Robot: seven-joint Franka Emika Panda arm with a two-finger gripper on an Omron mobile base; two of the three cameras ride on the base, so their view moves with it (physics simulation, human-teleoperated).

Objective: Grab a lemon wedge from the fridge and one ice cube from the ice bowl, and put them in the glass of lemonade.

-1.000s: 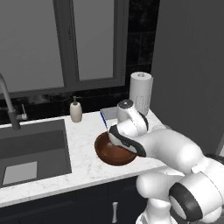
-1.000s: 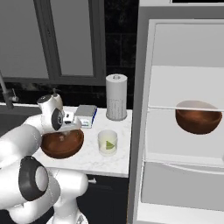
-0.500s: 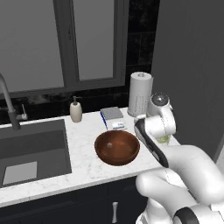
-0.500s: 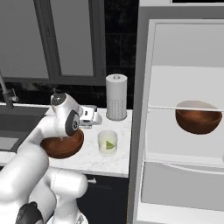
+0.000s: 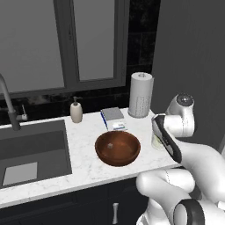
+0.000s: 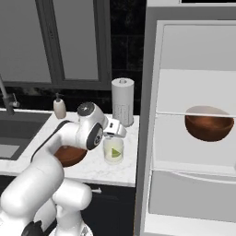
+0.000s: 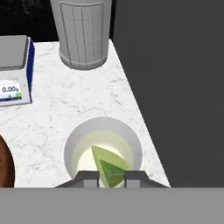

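Two brown bowls show: the ice bowl [image 5: 117, 147] sits on the marble desk [image 5: 83, 165] to the left of the glass of lemonade [image 6: 113, 150], and a second brown bowl [image 6: 209, 124] rests on a white shelf inside the open fridge [image 6: 193, 92], to the right of the glass. From the left base view the ice bowl's inside looks plain brown; I cannot make out cubes in it.

The claw [image 7: 110, 178] hangs directly over the glass of lemonade [image 7: 103, 151], its two dark tips drawn close together. Whether a small cube is pinched between them I cannot tell. In the hand view the lemon wedge [image 7: 109, 166] lies inside the glass, on the pale liquid, just in front of the tips.

Behind the glass, against the dark wall, stands a white paper-towel roll [image 6: 122, 101]. A small kitchen scale [image 5: 113, 118] with a blue edge lies behind the ice bowl, left of the glass. Further left of the glass are a soap dispenser [image 5: 76, 110] and then the sink [image 5: 30, 151] with its faucet [image 5: 9, 103].
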